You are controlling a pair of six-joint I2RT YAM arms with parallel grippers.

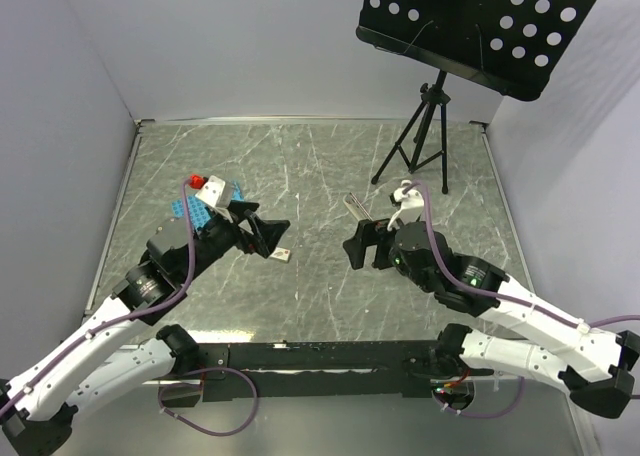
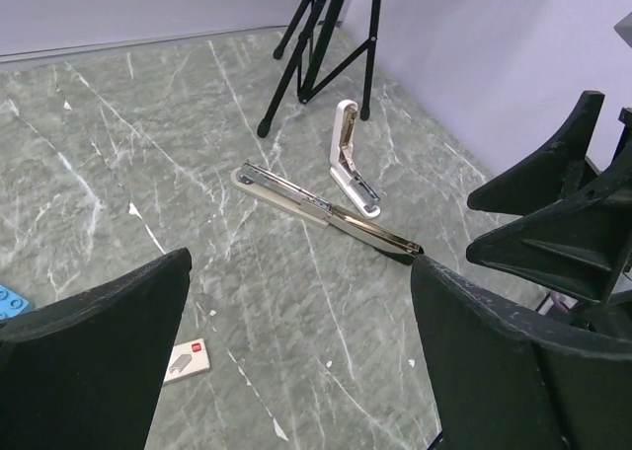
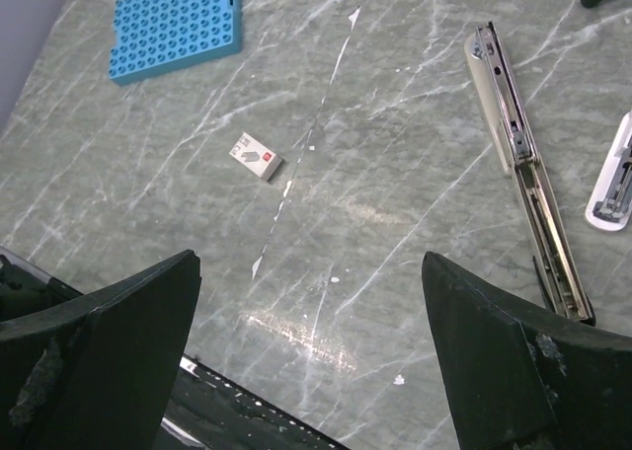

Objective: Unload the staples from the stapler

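The tabletop (image 1: 300, 306) is grey-green with white veins like marble, scuffed with pale scratches. It is closed in by plain pale-lilac walls (image 1: 250, 46) at the back and on both sides. In the far right corner a black perforated music stand (image 1: 480, 21) stands on a tripod, whose feet rest on the tabletop. A black rail (image 1: 320, 356) runs along the near edge between the two arm bases.

The stapler (image 3: 504, 105) lies right of centre, folded out flat into one long line with a cream half and a bare metal channel. Its metal end is just in front of the right gripper (image 1: 358, 244). A smaller white hinged piece (image 2: 344, 129) sits just beside it, propped in a V near a tripod foot.

The left gripper (image 1: 272, 238) is held high over the middle-left, facing the stapler. Both sets of jaws stand wide apart and hold nothing.

A small tan block (image 3: 257, 157) lies near the left jaws. A blue studded plate (image 3: 178, 26) lies further left, partly under the left arm.
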